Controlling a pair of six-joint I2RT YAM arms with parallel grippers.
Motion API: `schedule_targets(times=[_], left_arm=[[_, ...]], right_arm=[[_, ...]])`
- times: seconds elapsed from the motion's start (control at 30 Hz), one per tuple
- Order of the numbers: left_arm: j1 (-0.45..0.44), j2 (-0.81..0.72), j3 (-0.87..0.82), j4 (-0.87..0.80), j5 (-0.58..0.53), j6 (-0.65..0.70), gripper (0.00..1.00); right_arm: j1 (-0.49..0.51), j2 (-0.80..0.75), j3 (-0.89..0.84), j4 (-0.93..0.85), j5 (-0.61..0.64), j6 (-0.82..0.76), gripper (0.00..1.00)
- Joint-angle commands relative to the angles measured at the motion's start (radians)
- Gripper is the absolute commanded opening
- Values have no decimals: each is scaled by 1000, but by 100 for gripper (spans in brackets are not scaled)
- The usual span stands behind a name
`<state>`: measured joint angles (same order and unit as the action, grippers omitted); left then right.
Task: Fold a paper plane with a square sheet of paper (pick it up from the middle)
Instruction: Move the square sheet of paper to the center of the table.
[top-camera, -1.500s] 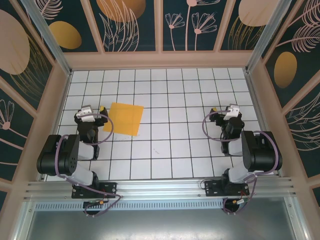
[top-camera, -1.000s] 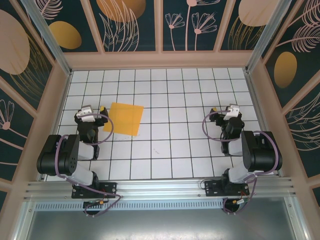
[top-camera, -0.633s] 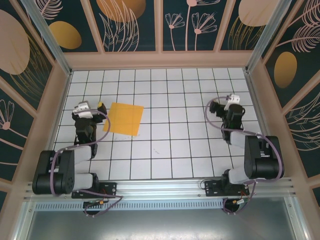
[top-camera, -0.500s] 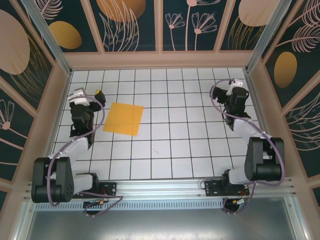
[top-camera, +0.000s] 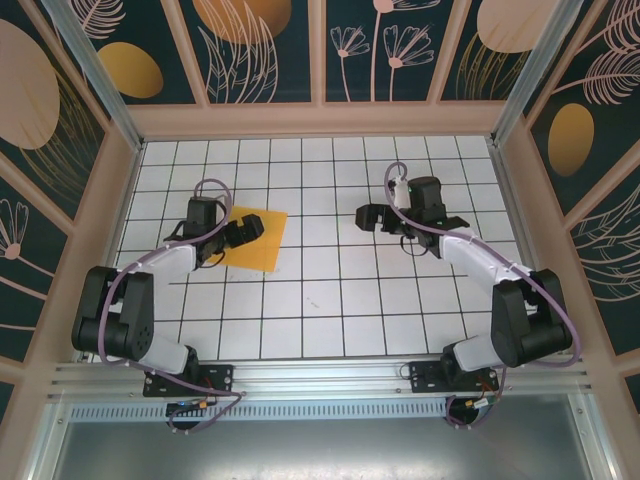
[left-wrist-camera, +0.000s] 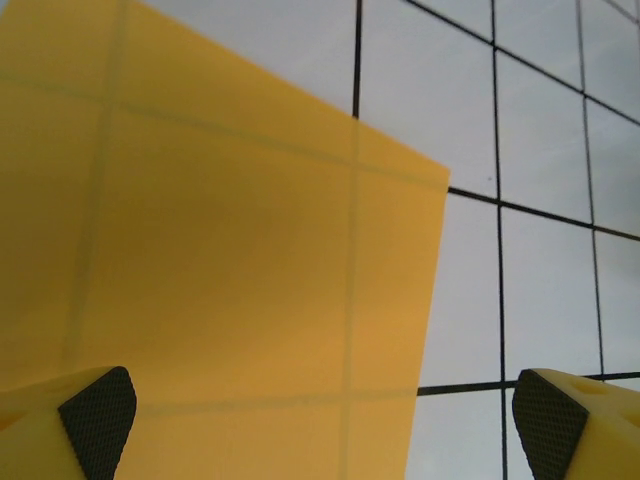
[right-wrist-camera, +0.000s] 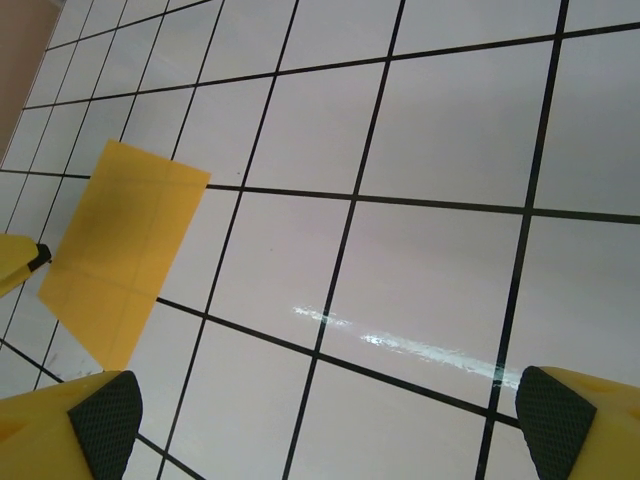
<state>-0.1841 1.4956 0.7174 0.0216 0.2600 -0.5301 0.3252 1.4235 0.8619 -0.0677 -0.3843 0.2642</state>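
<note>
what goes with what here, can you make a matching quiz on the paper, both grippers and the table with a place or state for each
Column 1
1. paper
2. left gripper
3. right gripper
4. table

Column 2
A. white with a black grid
B. open, above the paper
C. orange-yellow, lying flat and unfolded
D. open, above bare tiles to the right of the paper

Pairs: 1-C, 2-B, 3-D, 4-A
</note>
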Motion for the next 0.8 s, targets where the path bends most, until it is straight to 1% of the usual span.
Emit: schedule_targets(times=[0.0, 0.07, 0.17, 0.3, 0.43, 0.6, 0.7, 0.77], left_arm=[[-37, 13, 52, -142, -111, -18, 99], [-40, 28, 60, -156, -130, -22, 99], [-58, 55, 69, -158, -137, -43, 98], [-101, 103, 90, -182, -198, -70, 99], [-127, 133, 91, -174, -203, -107, 99], [-183, 147, 81, -174, -154, -161, 99], [-229, 149, 36, -96, -103, -233, 99], [-282, 153, 22, -59, -83, -278, 98]], right_arm=[[10, 18, 17, 2, 14, 83, 99], [18, 27, 10, 20, 2, 96, 99], [27, 31, 0, 29, 19, 116, 99], [28, 26, -19, 36, 34, 143, 99], [28, 21, -41, 45, 37, 159, 99], [28, 18, -62, 38, 56, 175, 99], [28, 12, -74, 31, 93, 183, 99], [28, 11, -77, 20, 123, 195, 99]])
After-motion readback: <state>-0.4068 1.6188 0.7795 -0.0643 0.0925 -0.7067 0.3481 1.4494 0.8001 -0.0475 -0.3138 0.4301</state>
